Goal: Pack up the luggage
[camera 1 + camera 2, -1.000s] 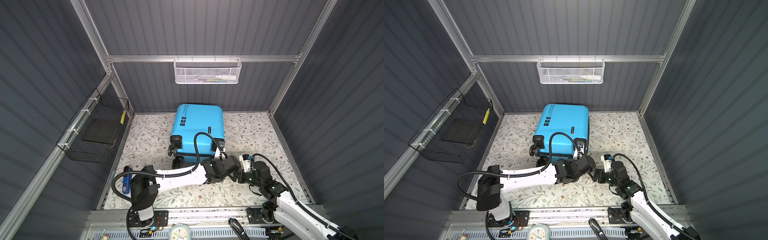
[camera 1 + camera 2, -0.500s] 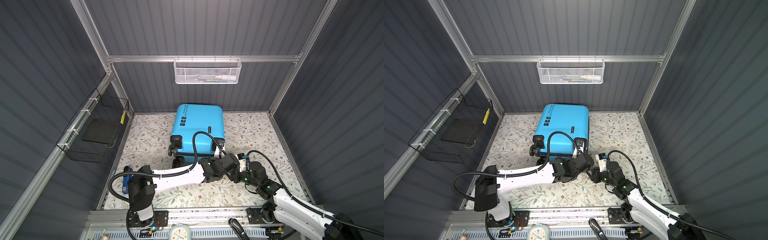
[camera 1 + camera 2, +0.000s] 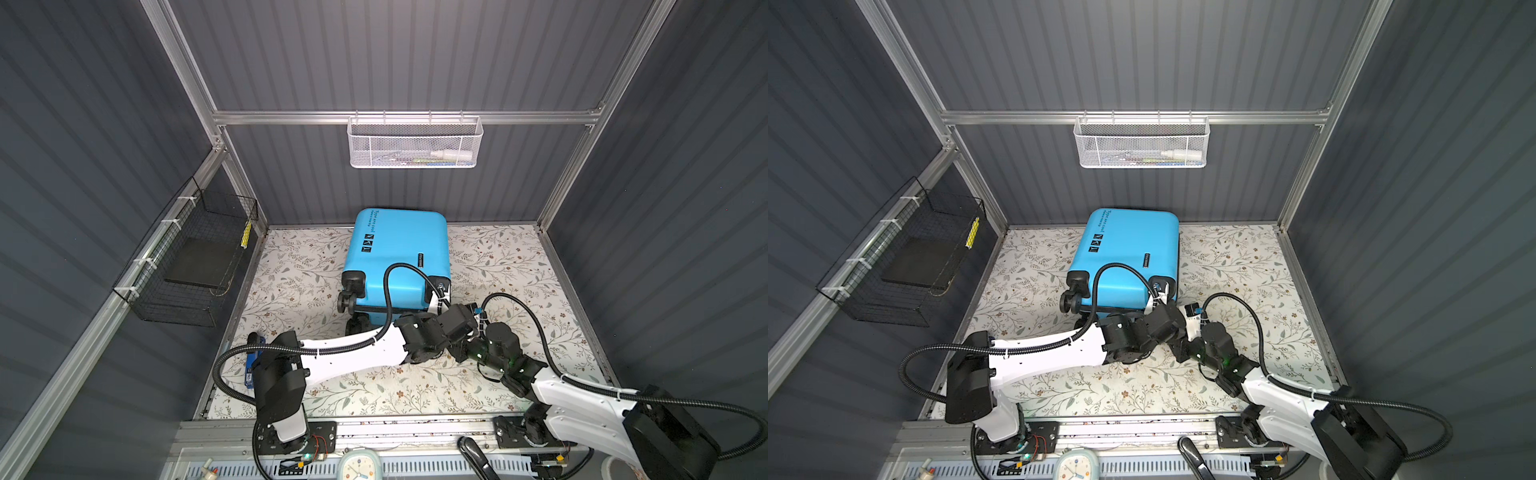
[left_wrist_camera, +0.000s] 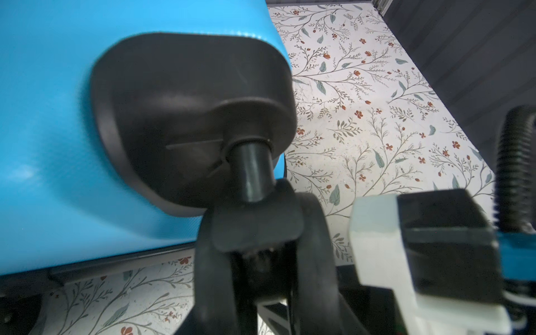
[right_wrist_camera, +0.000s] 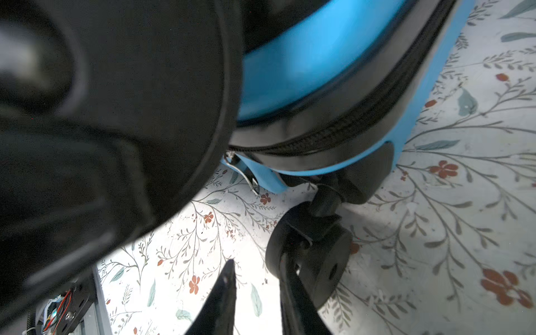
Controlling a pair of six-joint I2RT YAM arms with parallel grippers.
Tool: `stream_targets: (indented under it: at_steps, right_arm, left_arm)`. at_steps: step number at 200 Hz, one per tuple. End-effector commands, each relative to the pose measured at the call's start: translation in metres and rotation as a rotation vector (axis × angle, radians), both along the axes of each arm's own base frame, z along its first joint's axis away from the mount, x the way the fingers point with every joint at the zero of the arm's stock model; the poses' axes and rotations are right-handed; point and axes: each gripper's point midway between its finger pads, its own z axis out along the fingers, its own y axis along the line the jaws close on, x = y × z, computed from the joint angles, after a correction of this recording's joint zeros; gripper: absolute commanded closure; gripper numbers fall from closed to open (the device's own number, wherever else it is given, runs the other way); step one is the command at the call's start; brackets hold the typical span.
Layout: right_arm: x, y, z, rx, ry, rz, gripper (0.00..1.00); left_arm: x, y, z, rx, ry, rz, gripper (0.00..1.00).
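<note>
The luggage [image 3: 399, 253] [image 3: 1129, 249] lies flat on the floral floor, zipped shut, with its black wheels toward the front. My left gripper [image 3: 441, 293] [image 3: 1160, 293] is shut on the upper front-right wheel [image 4: 255, 226], whose stem runs into the blue shell [image 4: 43, 116]. My right gripper [image 5: 258, 266] sits low beside that corner, mostly hidden under the left wrist in both top views. It is open by a narrow gap with only floor between its fingers. One finger [image 5: 290, 290] overlaps the lower wheel [image 5: 324, 255]. The zipper pull [image 5: 246, 177] hangs just beyond the fingertips.
A white mesh basket [image 3: 415, 141] with small items hangs on the back wall. On the left wall hangs a black wire basket [image 3: 195, 257]. A blue object [image 3: 251, 365] lies on the floor by the left arm's base. A clock [image 3: 360, 465] stands at the front rail.
My right arm has slid left, in under the left wrist at the suitcase corner, and its jaws have narrowed. The left gripper has kept its hold on the wheel.
</note>
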Motion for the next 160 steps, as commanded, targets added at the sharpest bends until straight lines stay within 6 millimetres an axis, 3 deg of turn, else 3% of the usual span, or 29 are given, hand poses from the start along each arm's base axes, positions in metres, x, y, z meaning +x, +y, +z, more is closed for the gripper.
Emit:
stream_targets:
  at_steps: [1, 63, 160]
  right_arm:
    - [0.012, 0.009, 0.024, 0.040, -0.110, -0.009, 0.73]
    - [0.018, 0.026, 0.020, 0.063, -0.150, 0.001, 0.73]
    - [0.014, 0.025, 0.021, 0.102, -0.239, -0.056, 0.75]
  left_arm:
    - [-0.009, -0.035, 0.103, -0.300, -0.098, -0.100, 1.00]
    - [-0.009, -0.036, 0.105, -0.314, -0.098, -0.100, 1.00]
    - [-0.009, -0.033, 0.113, -0.354, -0.101, -0.085, 1.00]
